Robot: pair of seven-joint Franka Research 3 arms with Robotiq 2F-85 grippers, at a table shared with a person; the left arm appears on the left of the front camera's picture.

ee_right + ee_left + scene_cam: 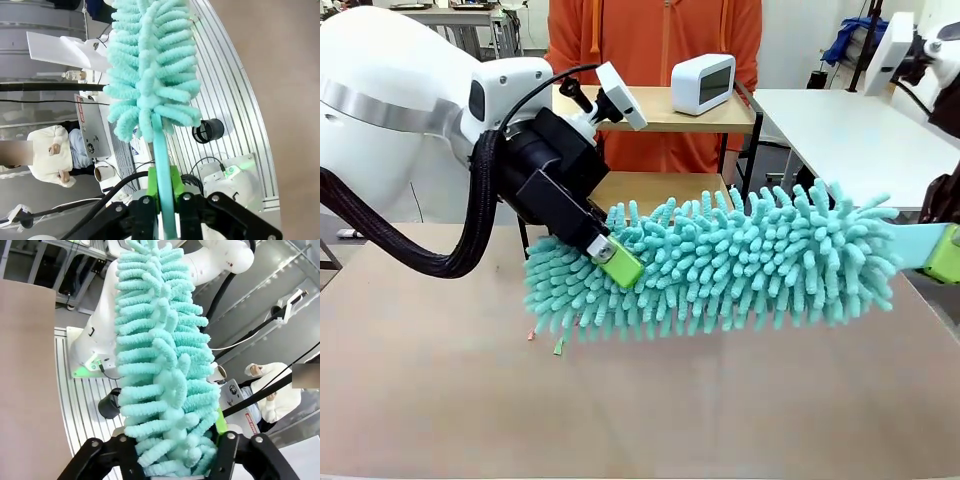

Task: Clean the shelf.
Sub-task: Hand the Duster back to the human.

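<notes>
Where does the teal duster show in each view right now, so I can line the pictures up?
Front view: the teal duster lies across the middle, in front of the shelf.
Left wrist view: duster runs from bottom centre up to the top.
Right wrist view: duster at top centre, handle running down.
Shared landmark: the fluffy head itself.

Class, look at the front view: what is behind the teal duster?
Behind the duster stands the shelf, with a small white device on its top board. A person in orange stands beyond. The duster covers the front edge of the lower board and the lower parts of the legs.
</notes>
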